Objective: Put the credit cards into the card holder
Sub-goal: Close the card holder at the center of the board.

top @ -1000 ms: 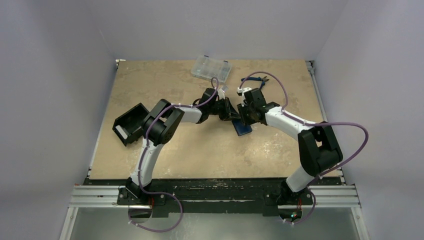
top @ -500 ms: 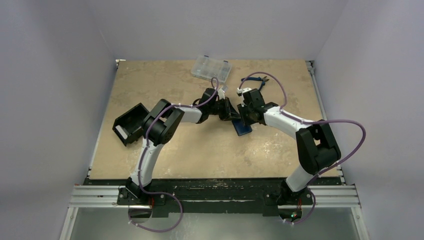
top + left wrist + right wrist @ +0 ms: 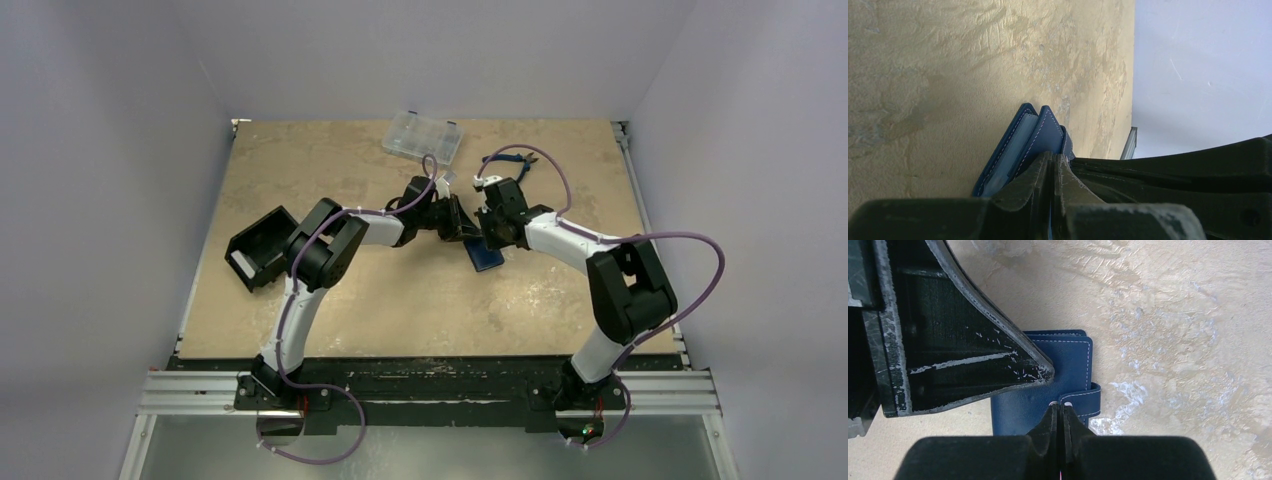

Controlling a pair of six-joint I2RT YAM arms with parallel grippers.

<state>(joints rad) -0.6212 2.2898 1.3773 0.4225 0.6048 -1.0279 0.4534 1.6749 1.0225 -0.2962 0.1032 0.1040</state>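
Left claw (image 3: pixel 1052 160) was clamped on the small navy-blue folding card holder (image 3: pixel 1068 355) near the middle of the tan bench (image 3: pixel 1173 315); right claw (image 3: pixel 1058 407) was pressed together, tips at its snap tab (image 3: pixel 1083 399), grip unclear.

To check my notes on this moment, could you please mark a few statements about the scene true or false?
1. The left pincer stands wide open above the card holder. False: it is shut on one of the holder's flaps.
2. The right pincer is shut at the holder's snap tab. True.
3. The clear plastic case sits near the table's far edge. True.
4. The black box sits on the table's right side. False: it is at the left edge, beside the left arm.
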